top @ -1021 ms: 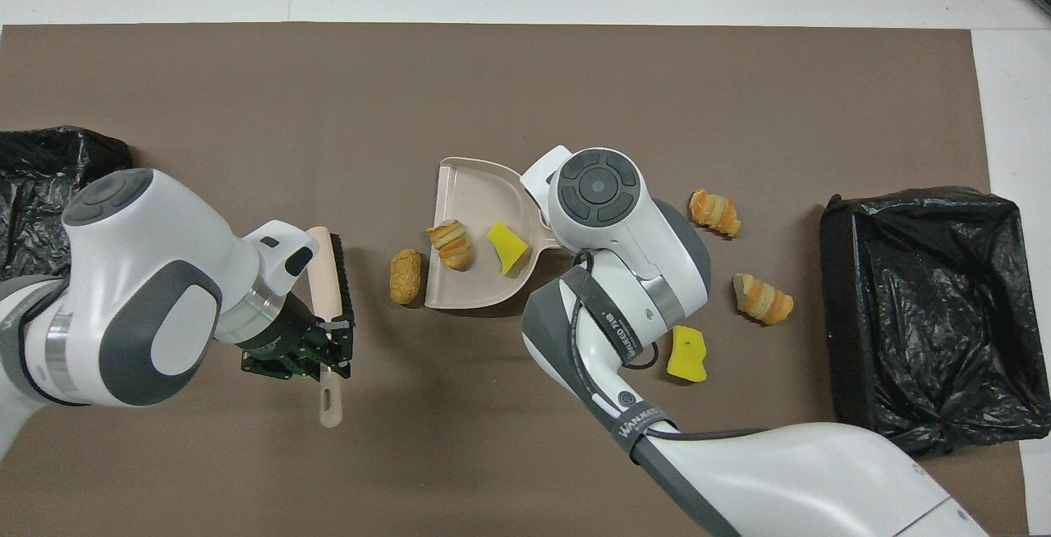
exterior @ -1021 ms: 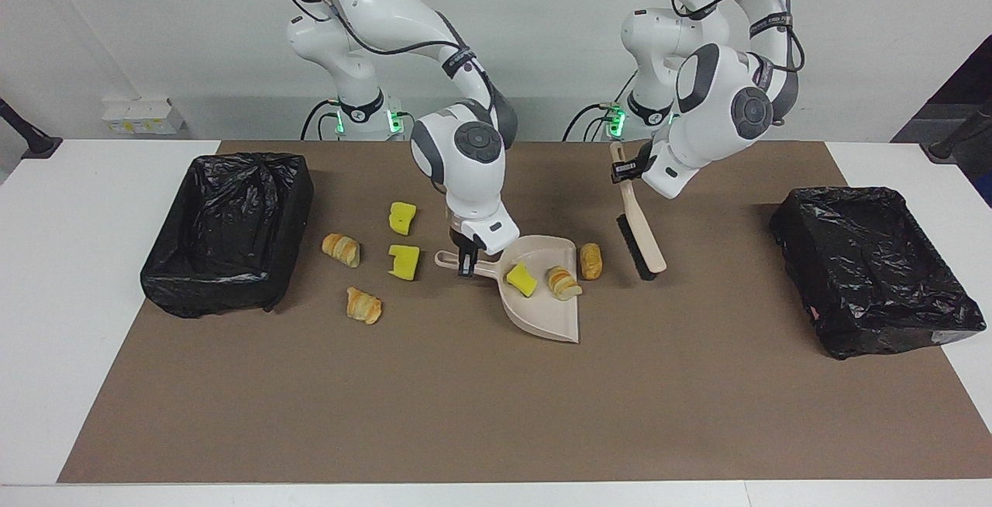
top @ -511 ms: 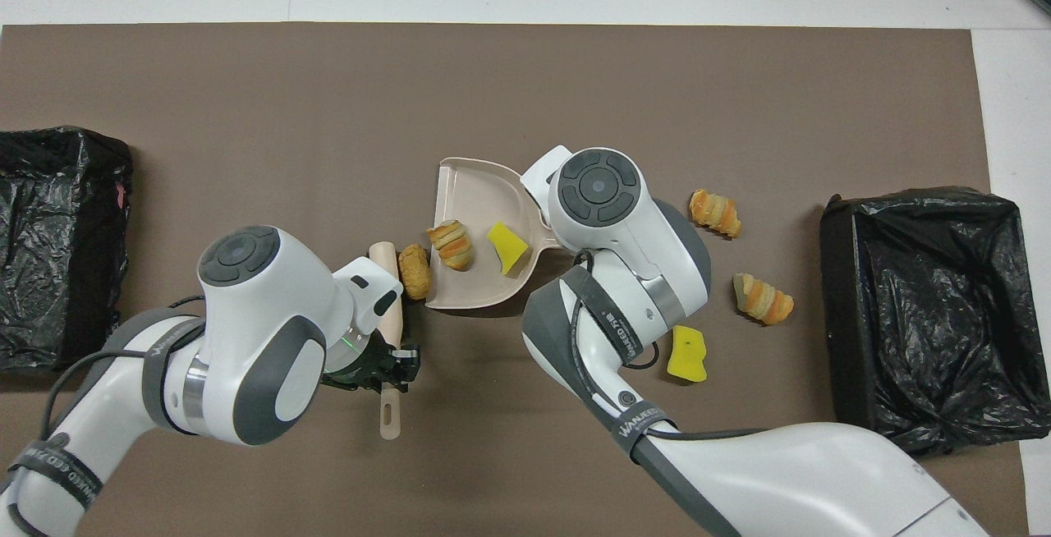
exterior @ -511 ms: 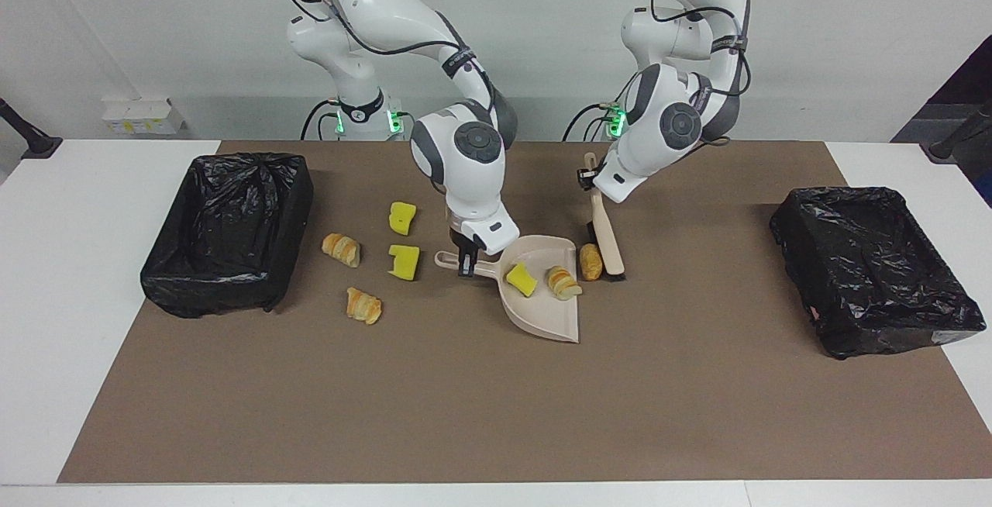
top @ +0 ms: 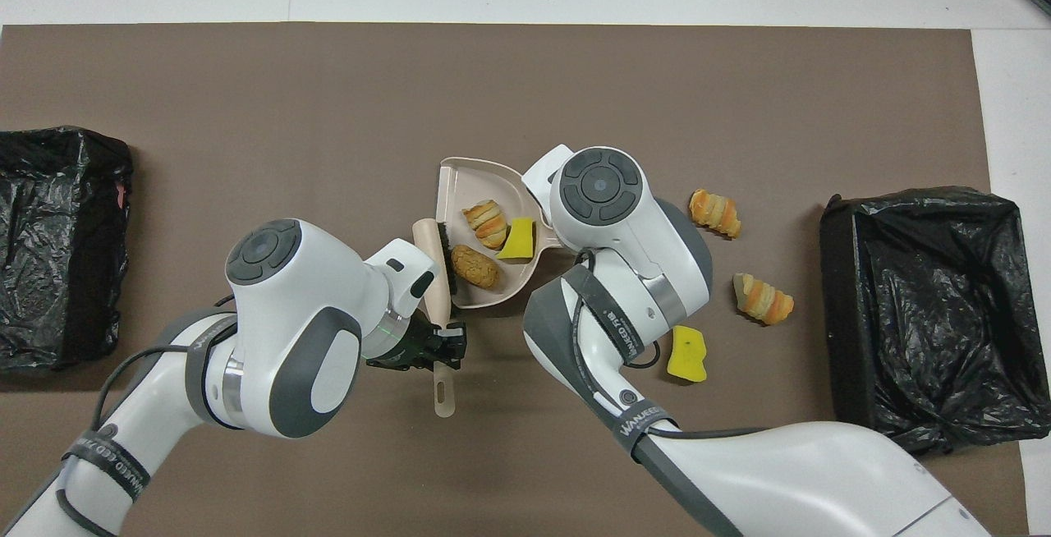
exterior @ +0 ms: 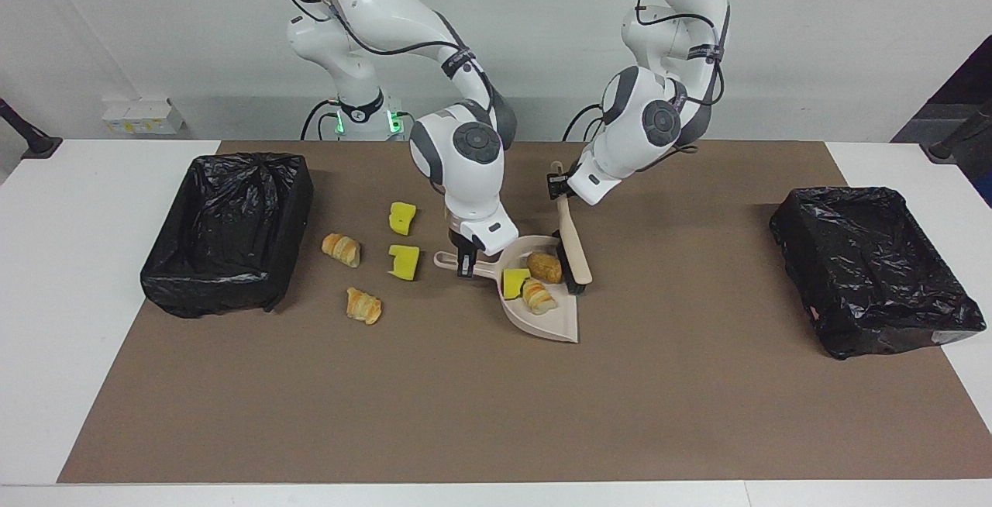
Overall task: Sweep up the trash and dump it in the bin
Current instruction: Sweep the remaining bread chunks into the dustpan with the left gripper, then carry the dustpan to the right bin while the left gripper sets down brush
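Observation:
My right gripper [exterior: 465,265] is shut on the handle of the beige dustpan [exterior: 559,325], which rests on the mat; the right arm hides this gripper in the overhead view. In the pan [top: 460,184] lie a yellow sponge chunk [exterior: 514,282], a croissant piece [exterior: 537,296] and a brown bun [exterior: 545,267]. My left gripper [exterior: 556,184] is shut on the handle of the brush [exterior: 575,247], whose bristles stand at the pan's open edge beside the bun [top: 474,266]. Loose trash lies on the mat: two sponge chunks [exterior: 402,218] [exterior: 404,261] and two croissants [exterior: 342,249] [exterior: 363,305].
A black-lined bin [exterior: 229,232] stands at the right arm's end of the table, beside the loose trash. A second black-lined bin [exterior: 876,267] stands at the left arm's end. A brown mat [exterior: 496,414] covers the table's middle.
My left gripper swept the brush toward the dustpan and pushed the brown bun into it. The croissant and sponge slid deeper into the pan. The right arm held still.

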Controlling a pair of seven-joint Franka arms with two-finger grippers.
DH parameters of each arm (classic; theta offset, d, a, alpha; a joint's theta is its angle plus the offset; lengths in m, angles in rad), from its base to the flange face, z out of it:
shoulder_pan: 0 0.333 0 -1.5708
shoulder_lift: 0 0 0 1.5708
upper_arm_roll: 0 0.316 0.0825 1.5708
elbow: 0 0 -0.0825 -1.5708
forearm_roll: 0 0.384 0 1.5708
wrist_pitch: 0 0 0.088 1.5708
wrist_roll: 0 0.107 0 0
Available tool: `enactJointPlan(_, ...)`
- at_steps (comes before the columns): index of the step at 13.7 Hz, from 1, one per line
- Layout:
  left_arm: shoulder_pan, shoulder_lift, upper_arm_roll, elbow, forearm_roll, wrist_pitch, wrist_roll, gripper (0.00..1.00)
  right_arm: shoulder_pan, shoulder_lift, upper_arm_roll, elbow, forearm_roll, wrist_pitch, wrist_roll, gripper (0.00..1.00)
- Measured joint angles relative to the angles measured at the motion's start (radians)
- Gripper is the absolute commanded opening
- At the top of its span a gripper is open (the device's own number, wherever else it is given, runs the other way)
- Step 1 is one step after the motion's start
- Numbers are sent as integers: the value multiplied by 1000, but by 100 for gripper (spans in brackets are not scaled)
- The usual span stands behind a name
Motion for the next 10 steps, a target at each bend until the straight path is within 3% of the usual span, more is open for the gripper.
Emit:
enactJointPlan(4,13,-21,18,28,-3,-50,6,0,-7,0,1,-1,0,8,-1,0)
enactJointPlan(10,86,-197,29,52,84,-382,-10,0,-76,-30,-2,-9,57,24,-141,0)
